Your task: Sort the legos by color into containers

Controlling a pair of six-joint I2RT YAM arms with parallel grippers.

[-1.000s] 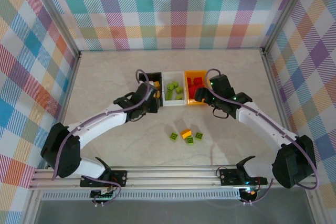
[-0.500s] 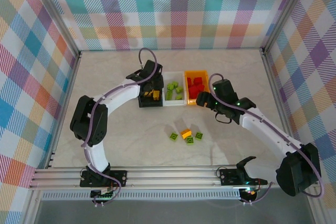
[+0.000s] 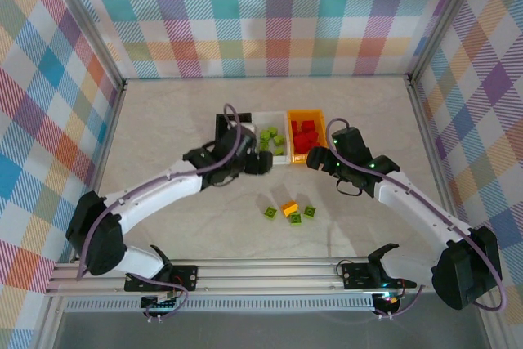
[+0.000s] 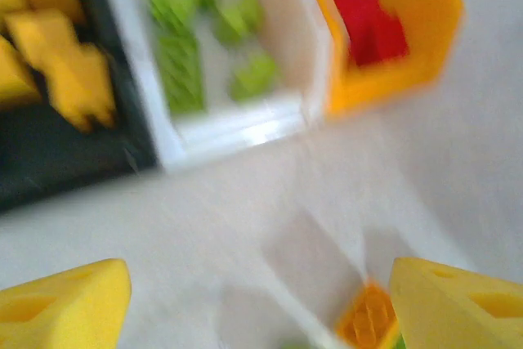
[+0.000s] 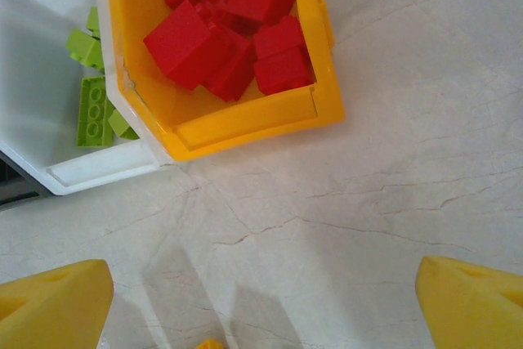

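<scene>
Nothing legible shows anywhere: no writing, label, brand or number on the orange bin (image 5: 245,124), the white bin (image 5: 98,169) or the red bricks (image 5: 233,30) (the left wrist view is blurred).

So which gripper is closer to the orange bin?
Right. The right gripper hovers just in front of the orange bin, at its near wall. The left gripper is in front of the white bin beside it, farther away.
</scene>
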